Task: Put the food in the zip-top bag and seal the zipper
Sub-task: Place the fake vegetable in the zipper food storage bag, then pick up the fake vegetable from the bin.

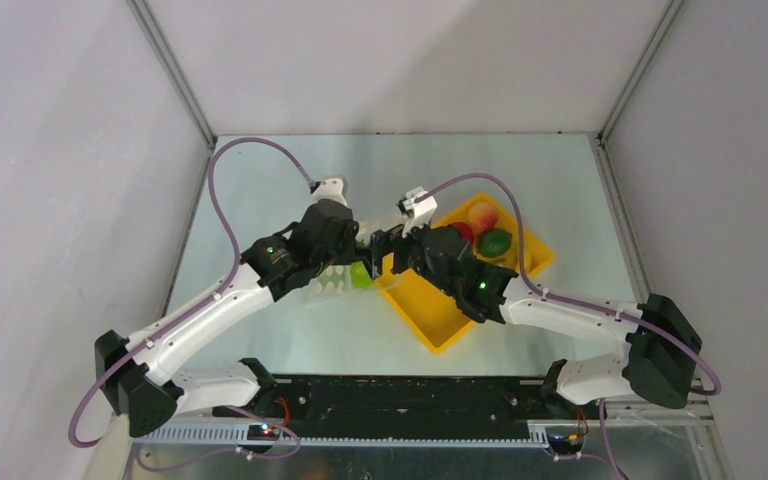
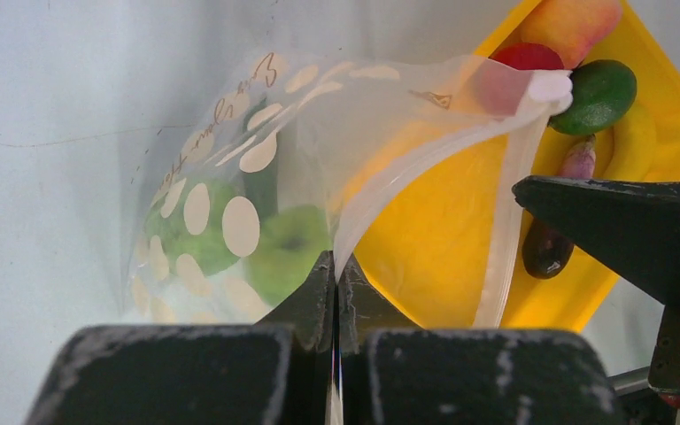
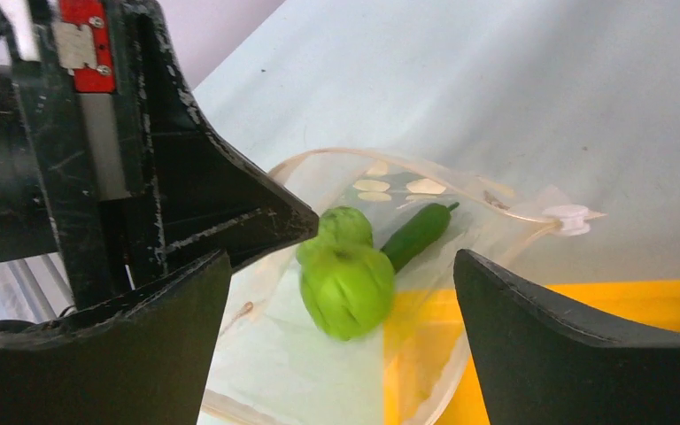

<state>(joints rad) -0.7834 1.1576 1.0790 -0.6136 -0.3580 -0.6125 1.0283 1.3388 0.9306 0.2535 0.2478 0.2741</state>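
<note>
Black left gripper (image 2: 335, 266), lower centre, pinches the zip-top bag (image 2: 257, 133) at its mouth edge. The right gripper (image 3: 343, 261) gapes empty above it. A green round fruit (image 3: 347, 283) and the cucumber (image 3: 416, 232) lie inside. Best to hold the mouth lifted while fetching the eggplant (image 2: 553, 239) from the yellow tray (image 2: 425, 239), at right.

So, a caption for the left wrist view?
Left gripper shut on edge of clear white-dotted plastic bag holding green round fruits, yellow rectangular tray beyond.

Plain pale walls (image 1: 60, 150) enclose a pale green table (image 1: 380, 160), with metal corner posts (image 1: 171, 70) rising at the back
</note>
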